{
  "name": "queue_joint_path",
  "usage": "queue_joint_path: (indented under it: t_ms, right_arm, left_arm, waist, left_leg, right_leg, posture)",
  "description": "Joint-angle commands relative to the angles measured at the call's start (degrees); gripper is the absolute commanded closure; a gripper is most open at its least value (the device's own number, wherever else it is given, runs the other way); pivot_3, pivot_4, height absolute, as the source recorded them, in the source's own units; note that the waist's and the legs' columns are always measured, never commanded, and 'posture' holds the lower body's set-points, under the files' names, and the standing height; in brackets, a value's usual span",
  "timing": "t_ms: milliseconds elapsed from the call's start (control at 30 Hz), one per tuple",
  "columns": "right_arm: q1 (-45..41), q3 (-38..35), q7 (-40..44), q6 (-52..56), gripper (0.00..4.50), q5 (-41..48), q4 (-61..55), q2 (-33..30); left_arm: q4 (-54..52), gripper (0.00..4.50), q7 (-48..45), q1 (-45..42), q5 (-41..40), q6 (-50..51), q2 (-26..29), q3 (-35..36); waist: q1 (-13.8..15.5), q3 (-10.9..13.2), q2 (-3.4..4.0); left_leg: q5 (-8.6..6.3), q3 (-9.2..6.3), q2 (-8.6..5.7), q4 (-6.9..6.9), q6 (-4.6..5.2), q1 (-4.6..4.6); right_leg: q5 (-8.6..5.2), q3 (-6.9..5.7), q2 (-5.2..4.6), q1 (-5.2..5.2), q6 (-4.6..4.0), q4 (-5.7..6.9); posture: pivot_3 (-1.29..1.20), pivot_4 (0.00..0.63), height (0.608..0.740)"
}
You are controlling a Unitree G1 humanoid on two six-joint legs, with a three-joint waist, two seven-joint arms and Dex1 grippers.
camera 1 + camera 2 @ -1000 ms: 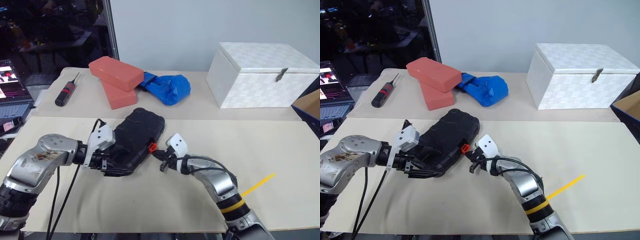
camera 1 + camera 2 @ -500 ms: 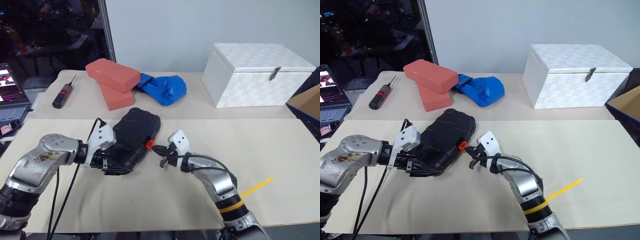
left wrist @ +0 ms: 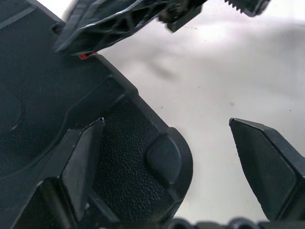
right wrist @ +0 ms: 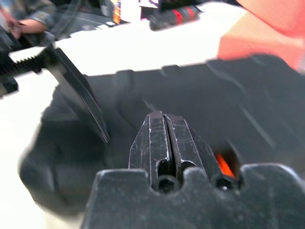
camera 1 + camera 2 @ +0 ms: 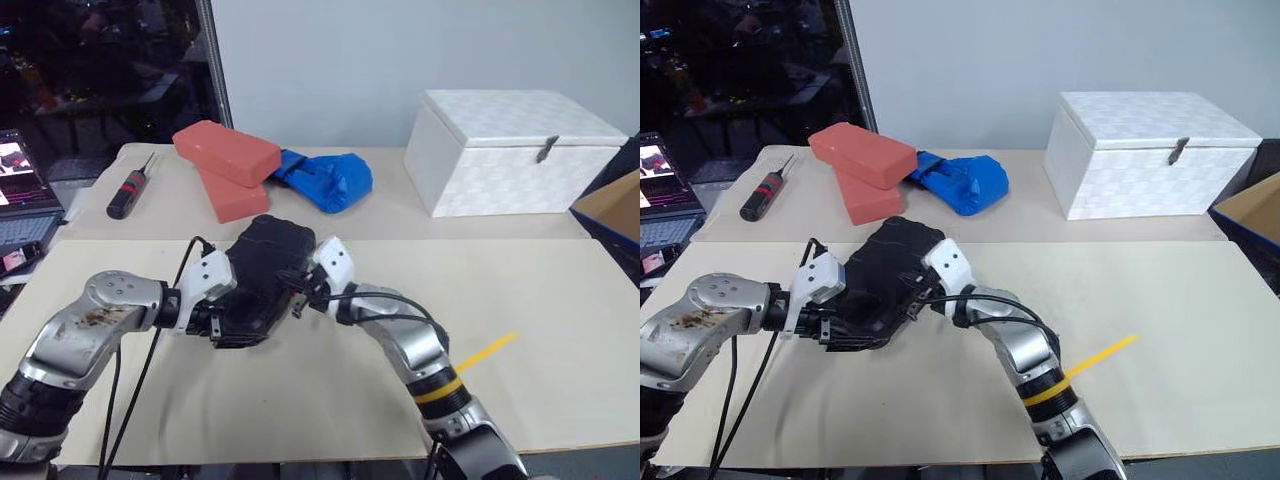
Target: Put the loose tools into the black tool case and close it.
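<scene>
the black tool case (image 5: pixel 262 280), a flat, pebbled plastic clamshell with rounded corners and a small orange latch (image 4: pixel 223 163), is seen closed and tilted on the beige table (image 5: pixel 560 300). the left pincer (image 3: pixel 176 157) is spread wide about one rounded corner of the case. the right pincer (image 4: pixel 164 138) is pressed shut, poised over the lid near the latch.

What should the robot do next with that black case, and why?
Probably press the shut right gripper down on the case beside the orange latch to snap it closed. The lid already lies flat, the open left gripper straddles a corner of the case, and the right gripper's fingertips sit over the lid near the latch.
</scene>
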Motion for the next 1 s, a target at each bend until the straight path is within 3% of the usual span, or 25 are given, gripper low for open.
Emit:
queue_joint_path:
  t_ms: [33, 133, 233, 367, 567, 700, 867, 1000]
  right_arm:
    - [-0.1, -0.7, 1.0, -3.6, 4.43, -0.4, -0.5, -0.4]
    - [2.0, -2.9, 1.4, -4.0, 4.43, 1.4, -6.3, -1.8]
    - [7.6, -7.8, 4.9, 0.5, 4.43, 6.4, -18.6, -8.5]
    - [13.9, -12.5, 8.6, 6.1, 3.35, 11.7, -28.7, -17.9]
    - [26.3, -26.1, 16.7, 10.8, 1.32, 21.4, -39.8, -33.8]
    - [34.4, -34.7, 21.2, 7.6, 0.06, 22.4, -40.8, -40.2]
    - [43.6, -43.3, 26.0, 2.6, 0.06, 21.0, -39.7, -43.5]
    - [45.5, -45.4, 26.5, 1.2, 0.06, 21.3, -39.2, -44.6]
  left_arm:
    - [0.8, 0.00, 0.4, 3.8, 0.5, 0.7, -1.0, -1.9]
    - [-0.7, 0.00, 0.9, 5.9, -1.7, -3.0, -3.2, 2.7]
    - [-3.4, 0.00, 4.7, 9.3, -11.4, -1.8, -9.9, 13.3]
    - [-6.3, 0.00, 6.9, 12.1, -17.1, 1.1, -11.1, 19.0]
    - [-13.6, 0.00, 9.6, 22.9, -22.6, 1.7, -11.8, 28.0]
    - [-16.5, 0.00, 7.6, 31.8, -22.1, 0.5, -9.3, 33.6]
    - [-17.8, 0.00, 6.6, 41.1, -16.6, -4.5, -9.0, 37.8]
    - [-16.1, 0.00, 5.9, 43.6, -17.9, -4.9, -9.7, 38.8]
  waist:
    - [0.1, 0.0, 0.02]
    - [0.2, 0.0, 0.01]
    - [0.8, 0.0, 0.02]
    - [1.5, 0.0, -0.12]
    - [1.2, 0.0, -0.09]
    - [1.5, 0.1, -0.15]
    - [1.6, 0.1, -0.16]
    - [1.6, 0.1, -0.16]
  left_leg:
    - [0.00, 0.03, -0.03, -0.04, 0.00, -0.05]
    - [0.00, 0.09, -0.10, -0.33, 0.00, -0.10]
    - [0.00, 0.06, -0.11, -0.56, 0.00, -0.23]
    - [-0.02, -0.04, -0.14, -0.59, -0.02, -1.05]
    - [-0.03, 0.04, -0.14, -0.61, -0.02, -0.95]
    - [-0.03, 0.07, -0.13, -0.58, -0.02, -0.79]
    - [-0.02, 0.08, -0.13, -0.54, -0.04, -0.63]
    - [-0.03, 0.15, -0.13, -0.47, -0.05, -0.64]
  right_leg:
    - [-0.03, 0.00, -0.07, -0.01, 0.03, -0.04]
    - [-0.13, 0.03, -0.23, -0.04, 0.18, -0.18]
    - [-0.06, 0.01, -0.28, -0.21, 0.58, -0.17]
    - [-0.09, -0.11, -0.19, -0.95, 0.57, -0.09]
    - [-0.13, -0.02, -0.17, -0.91, 0.56, -0.10]
    - [-0.33, -0.05, -0.13, -0.83, 0.16, -0.09]
    - [-0.44, -0.05, -0.17, -0.71, -0.03, -0.11]
    - [-0.44, -0.03, -0.25, -0.68, -0.04, -0.23]
  posture:
    - [0.00, 0.150, 0.740]
    - [0.00, 0.150, 0.740]
    - [0.00, 0.150, 0.740]
    - [0.00, 0.150, 0.740]
    - [0.00, 0.150, 0.740]
    - [0.00, 0.150, 0.740]
    - [0.00, 0.150, 0.740]
    - [0.00, 0.150, 0.740]
